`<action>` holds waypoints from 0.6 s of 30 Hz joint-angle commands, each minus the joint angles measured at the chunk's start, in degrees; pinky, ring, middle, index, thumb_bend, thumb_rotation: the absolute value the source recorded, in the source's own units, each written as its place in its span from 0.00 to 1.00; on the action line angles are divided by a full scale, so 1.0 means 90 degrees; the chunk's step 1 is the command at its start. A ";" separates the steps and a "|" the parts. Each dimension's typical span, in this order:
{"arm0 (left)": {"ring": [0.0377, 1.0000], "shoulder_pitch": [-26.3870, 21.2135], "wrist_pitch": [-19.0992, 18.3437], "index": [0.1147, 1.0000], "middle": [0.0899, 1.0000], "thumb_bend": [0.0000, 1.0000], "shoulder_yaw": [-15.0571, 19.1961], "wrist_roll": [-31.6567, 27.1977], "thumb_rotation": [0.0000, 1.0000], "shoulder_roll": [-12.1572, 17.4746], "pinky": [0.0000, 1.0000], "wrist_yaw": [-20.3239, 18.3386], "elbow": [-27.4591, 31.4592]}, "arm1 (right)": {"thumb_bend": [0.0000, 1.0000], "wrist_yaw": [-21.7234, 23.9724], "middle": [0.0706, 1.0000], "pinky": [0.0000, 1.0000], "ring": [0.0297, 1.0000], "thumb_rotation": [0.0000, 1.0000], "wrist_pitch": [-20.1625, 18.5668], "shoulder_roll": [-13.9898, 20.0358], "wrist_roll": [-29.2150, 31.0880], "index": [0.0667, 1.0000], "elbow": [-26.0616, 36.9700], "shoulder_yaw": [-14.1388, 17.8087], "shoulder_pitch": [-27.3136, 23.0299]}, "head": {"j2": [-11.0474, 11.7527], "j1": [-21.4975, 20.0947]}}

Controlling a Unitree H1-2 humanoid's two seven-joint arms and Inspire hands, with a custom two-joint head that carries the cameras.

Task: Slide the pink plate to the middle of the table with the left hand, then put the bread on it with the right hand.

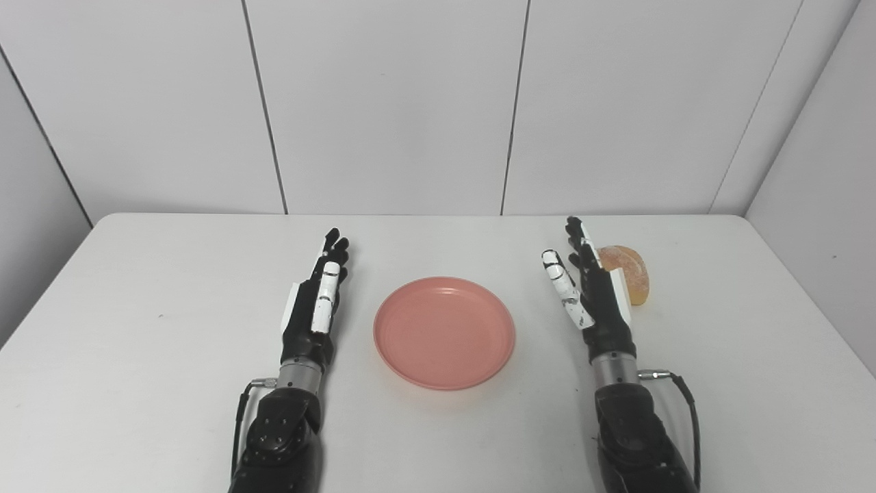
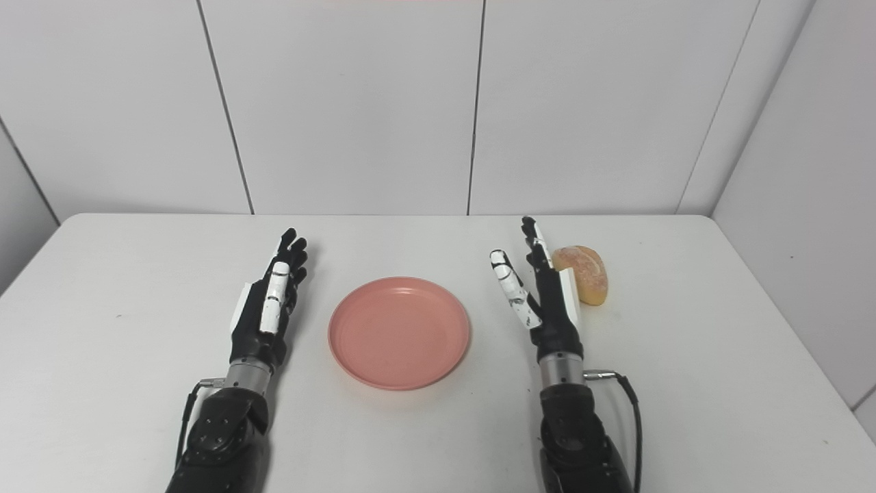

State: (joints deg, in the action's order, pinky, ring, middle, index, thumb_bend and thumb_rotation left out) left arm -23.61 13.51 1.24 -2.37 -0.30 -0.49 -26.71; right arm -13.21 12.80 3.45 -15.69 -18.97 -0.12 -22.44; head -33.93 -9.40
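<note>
The pink plate (image 1: 444, 333) lies flat near the middle of the white table (image 1: 137, 287), between my two hands. My left hand (image 1: 316, 301) is open and empty, fingers stretched forward, a little left of the plate and not touching it. My right hand (image 1: 590, 287) is open and empty, fingers stretched forward, right of the plate. The bread (image 1: 628, 272), a golden curved roll, lies just right of and behind my right hand, partly hidden by it in the left eye view; it shows more fully in the right eye view (image 2: 583, 274).
White wall panels (image 1: 390, 103) stand behind the table's far edge. The table's right edge (image 1: 807, 301) runs close to a side wall.
</note>
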 commanded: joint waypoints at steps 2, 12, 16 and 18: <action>0.99 0.0053 0.0243 0.96 0.97 0.49 -0.0018 0.0204 1.00 0.0064 0.99 0.0145 -0.0213 | 0.62 -0.0379 0.94 0.89 0.90 0.72 0.0388 0.0093 -0.0389 0.93 0.0079 -0.0023 -0.0352 | 0.0006 -0.0070; 1.00 0.0076 -0.0045 0.99 0.99 0.55 -0.0067 0.0084 1.00 0.0165 1.00 -0.0192 -0.0162 | 0.63 -0.1220 0.94 0.83 0.92 0.57 0.0177 0.0331 -0.1446 0.93 -0.0228 -0.0135 -0.0598 | -0.0019 -0.0269; 1.00 0.0083 -0.0086 0.98 0.99 0.54 -0.0043 0.0038 1.00 0.0168 1.00 -0.0242 -0.0120 | 0.66 -0.1643 0.93 0.82 0.90 0.54 -0.0013 0.0458 -0.1929 0.92 -0.0501 -0.0213 -0.0753 | -0.0026 -0.0332; 1.00 0.0071 -0.0097 0.99 0.99 0.55 -0.0034 0.0023 1.00 0.0181 1.00 -0.0281 -0.0135 | 0.68 -0.1752 0.94 0.83 0.91 0.52 -0.0184 0.0510 -0.2100 0.93 -0.0559 -0.0228 -0.0807 | -0.0023 -0.0366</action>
State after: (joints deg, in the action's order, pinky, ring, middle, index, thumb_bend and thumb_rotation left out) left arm -23.88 12.18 0.85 -1.34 0.28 -2.13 -26.90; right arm -26.79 12.21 7.05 -33.04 -25.09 -2.21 -26.39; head -34.19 -12.74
